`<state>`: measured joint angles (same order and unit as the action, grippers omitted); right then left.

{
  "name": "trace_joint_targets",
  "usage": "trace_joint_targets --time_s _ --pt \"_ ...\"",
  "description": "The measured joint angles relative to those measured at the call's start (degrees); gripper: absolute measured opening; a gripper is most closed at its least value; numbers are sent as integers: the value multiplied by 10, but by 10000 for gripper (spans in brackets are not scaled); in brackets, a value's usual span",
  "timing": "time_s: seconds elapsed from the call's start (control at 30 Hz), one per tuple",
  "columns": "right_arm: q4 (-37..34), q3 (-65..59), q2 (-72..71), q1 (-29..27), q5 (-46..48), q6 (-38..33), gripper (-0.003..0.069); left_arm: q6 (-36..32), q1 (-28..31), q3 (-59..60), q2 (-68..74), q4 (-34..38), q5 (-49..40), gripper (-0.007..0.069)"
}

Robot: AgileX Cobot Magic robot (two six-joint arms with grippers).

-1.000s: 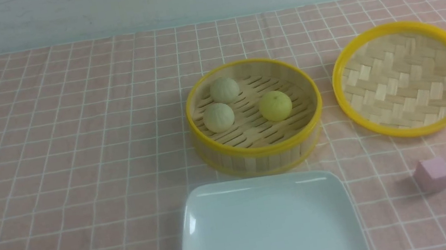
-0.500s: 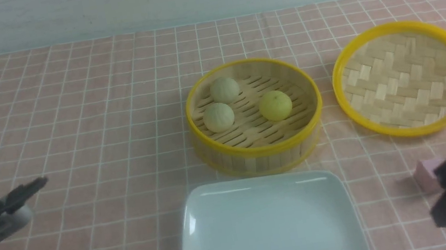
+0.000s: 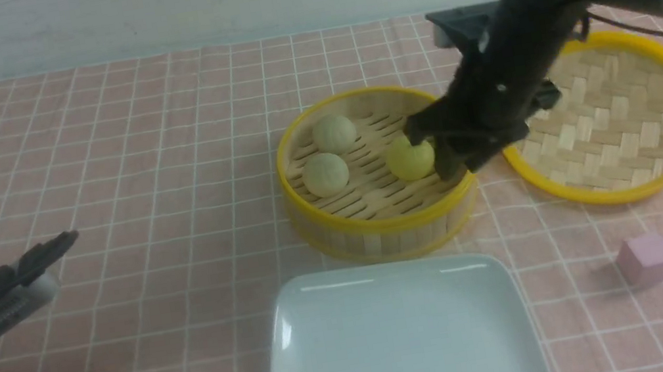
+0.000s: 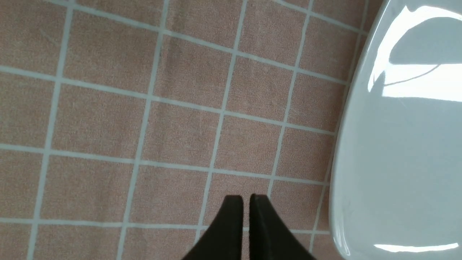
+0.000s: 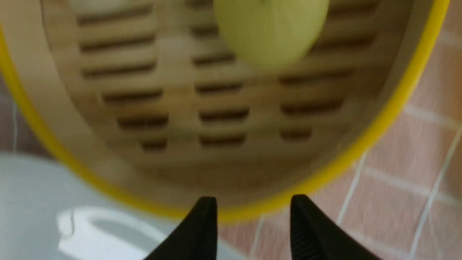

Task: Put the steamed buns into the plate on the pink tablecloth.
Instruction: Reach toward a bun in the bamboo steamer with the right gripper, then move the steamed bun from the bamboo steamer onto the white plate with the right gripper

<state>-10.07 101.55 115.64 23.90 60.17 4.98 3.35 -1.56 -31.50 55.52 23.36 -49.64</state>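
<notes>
Seeing the right gripper [image 5: 252, 203] part open, with a clear gap between the fingers and nothing in it. On the right wrist cam I've got the tips over the yellow rim of the steamer basket [image 3: 379, 232], and the yellow-green bun [image 3: 410, 159] is ahead of them, not between them. Front cam puts the gripper right at that bun's right side; I can't tell if they touch. The bun sits in the basket's right half. The rear cream bun [image 3: 334, 133] and front cream bun [image 3: 325, 175] are in the left half, near each other. The plate [image 3: 396, 342] is just beside the basket on the robot's side, on the pink tablecloth [image 3: 99, 149]. The woven lid [image 3: 621, 127] is right of the basket, partly behind the right arm. The pink cube [image 3: 644, 259] is right of the plate. The left gripper [image 4: 246, 199] has its fingers almost together with a thin slit between, holding nothing, over cloth beside the plate's edge.
</notes>
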Motion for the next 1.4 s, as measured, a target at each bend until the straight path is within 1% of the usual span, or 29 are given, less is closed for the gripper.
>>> trace_joint_targets --time_s 0.07,0.13,0.2,0.27,0.3,0.33,0.37,0.4,0.47,0.5,0.57,0.6,0.7,0.73,0.77,0.8,0.83,0.97,1.07,1.13,1.17,1.2,1.23,1.33,1.4 --pt "19 69 51 2 -1 17 322 0 0 0 0 0 1 60" --pt "34 128 101 2 -6 28 346 0 0 -1 0 0 2 64" --pt "44 171 140 2 -8 33 356 0 0 -1 0 2 4 69" --pt "46 204 174 2 -3 34 342 0 0 -1 0 1 4 69" --pt "42 214 187 2 2 34 314 0 0 -1 0 2 4 69" --pt "42 215 189 2 2 34 307 0 0 -1 0 2 5 69" --pt "38 219 193 2 7 32 270 0 0 -1 0 2 4 71" --pt "28 224 194 2 19 23 176 0 0 -1 0 2 5 71" --pt "14 225 179 2 41 0 63 0 0 -1 0 2 5 72" --pt "11 225 164 2 59 -12 29 0 0 -1 0 2 5 73" --pt "7 224 148 2 82 -19 13 0 0 -1 0 2 5 76" --pt "3 216 116 3 97 -29 7 0 0 -1 0 2 5 79" --pt "3 147 8 19 98 -33 6 0 0 -1 0 2 4 85" --pt "3 140 1 21 98 -32 6 0 0 -1 1 2 4 85" --pt "3 95 -37 34 97 -29 6 0 0 -1 0 2 4 87" --pt "2 77 -48 40 97 -28 6 0 0 -1 0 2 4 88" --pt "-2 -7 -89 67 94 -20 6 0 0 -1 0 2 7 90" --pt "-12 -173 -118 103 15 9 11 0 0 -1 0 2 16 94" --pt "-11 -262 -116 111 -78 28 33 0 0 -1 0 4 17 98" --pt "-10 -297 -113 111 -125 34 74 0 0 -1 0 4 18 102" --pt "-10 -314 -110 111 -151 38 113 0 0 -1 1 4 18 104" --pt "-9 -316 -110 111 -157 39 121 0 0 -1 2 4 18 104" --pt "-9 -323 -107 111 -174 42 202 0 0 -1 2 4 18 107" --pt "-10 -318 -107 111 -168 44 340 0 0 -1 2 4 19 115" --pt "0 -300 -115 108 -134 30 407 0 0 -1 2 5 19 119"
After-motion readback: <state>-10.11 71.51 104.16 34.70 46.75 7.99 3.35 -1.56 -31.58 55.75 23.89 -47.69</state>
